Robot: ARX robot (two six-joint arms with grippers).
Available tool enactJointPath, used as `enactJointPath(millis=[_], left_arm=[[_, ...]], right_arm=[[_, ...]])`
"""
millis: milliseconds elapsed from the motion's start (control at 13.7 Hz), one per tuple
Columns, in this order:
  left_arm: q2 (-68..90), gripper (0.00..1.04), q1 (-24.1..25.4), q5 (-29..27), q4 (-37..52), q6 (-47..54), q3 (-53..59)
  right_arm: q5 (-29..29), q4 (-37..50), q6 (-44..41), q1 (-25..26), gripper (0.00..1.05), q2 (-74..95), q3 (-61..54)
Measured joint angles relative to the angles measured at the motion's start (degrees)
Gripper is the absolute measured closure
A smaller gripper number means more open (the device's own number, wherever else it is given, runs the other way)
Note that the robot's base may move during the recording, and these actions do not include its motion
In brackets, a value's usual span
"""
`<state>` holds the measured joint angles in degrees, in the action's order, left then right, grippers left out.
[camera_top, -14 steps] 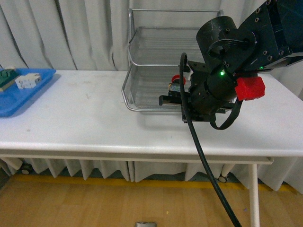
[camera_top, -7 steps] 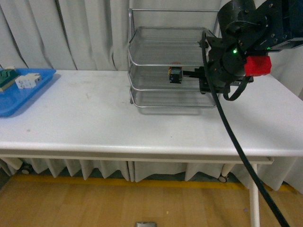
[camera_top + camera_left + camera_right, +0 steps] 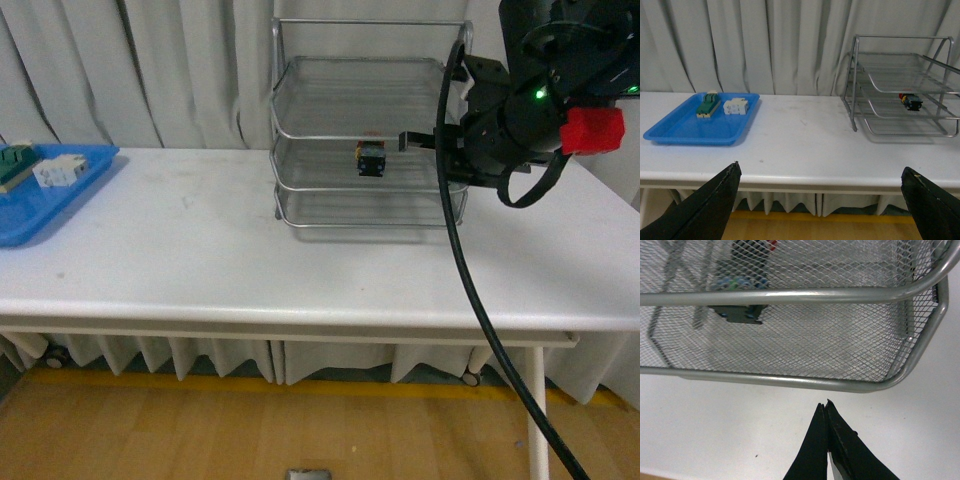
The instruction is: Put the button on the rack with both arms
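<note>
The button [image 3: 371, 158], a dark block with a red cap, lies on the middle tier of the silver wire rack [image 3: 300, 190]. My right gripper [image 3: 404, 140] is shut and holds nothing, a little to the right of the button at the rack's front. In the right wrist view its tips [image 3: 825, 406] hover over the white table just outside the rack's rim [image 3: 790, 295], with the button [image 3: 742, 314] seen through the mesh. My left gripper [image 3: 820, 170] is open and holds nothing, back by the table's near edge, facing the rack [image 3: 855, 75] and the button [image 3: 910, 101].
A blue tray [image 3: 40, 215] at the table's far left holds a green-and-cream block [image 3: 707, 104] and a white block [image 3: 735, 106]. Grey curtains hang behind the table. The right arm's black cable [image 3: 470, 330] drops in front of the table's right side.
The right arm has risen and drawn back to the right, away from the button. The button has stayed on the middle tier since half a second ago.
</note>
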<state>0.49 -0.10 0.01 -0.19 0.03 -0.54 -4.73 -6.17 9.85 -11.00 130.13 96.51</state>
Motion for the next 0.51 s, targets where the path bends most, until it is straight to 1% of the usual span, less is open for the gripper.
enactJointPath(millis=[73,219,291,364,510], left_arm=[[0.0,0.07,0.0,0.0,0.0,0.0,0.0],[0.0,0.07,0.0,0.0,0.0,0.0,0.0],[0.0,0.07,0.0,0.0,0.0,0.0,0.0],[0.0,0.07,0.0,0.0,0.0,0.0,0.0],[0.0,0.07,0.0,-0.02,0.0,0.02,0.0]], right_arm=[[-1.49,2.08,0.35,-0.26,1.03,-3.1,-3.61],[-5.29,8.13,1.22,-0.66,1.03,-13.27,-15.26],[-7.52,12.98,2.27,-0.5,1.03,-20.57,-23.54],[-9.55,16.63,3.3,0.55,1.03,-26.95,-30.4],[-9.88,22.95,4.33,4.22,1.03,-38.47,-42.36]])
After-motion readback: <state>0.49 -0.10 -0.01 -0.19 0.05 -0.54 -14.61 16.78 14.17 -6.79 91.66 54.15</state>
